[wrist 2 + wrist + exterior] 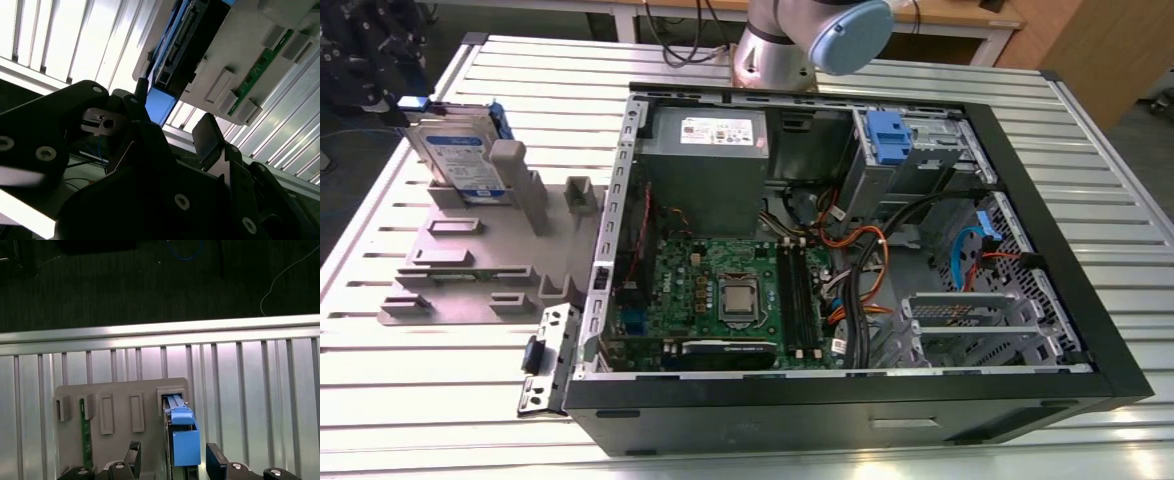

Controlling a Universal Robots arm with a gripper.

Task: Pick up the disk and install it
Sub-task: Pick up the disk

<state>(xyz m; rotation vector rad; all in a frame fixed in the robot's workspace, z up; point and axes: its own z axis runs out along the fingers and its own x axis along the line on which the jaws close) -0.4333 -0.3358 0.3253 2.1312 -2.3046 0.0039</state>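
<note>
Closest, the black two-fingered gripper (173, 455) hangs with its fingers (216, 460) spread apart, clamped on nothing. Directly between them stands the flat rectangular silver disk (182, 440) in its blue plastic carrier. It sits on edge in a slotted grey plastic fixture (120, 390), long axis apparently upright, one broad face toward each finger. Farther off, at four o'clock from it in the exterior view, lies the open black computer case (854, 415).

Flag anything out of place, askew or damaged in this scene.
Nothing stands out: the disk stands on edge in the grey holder, and the open computer case lies flat on the table.
</note>
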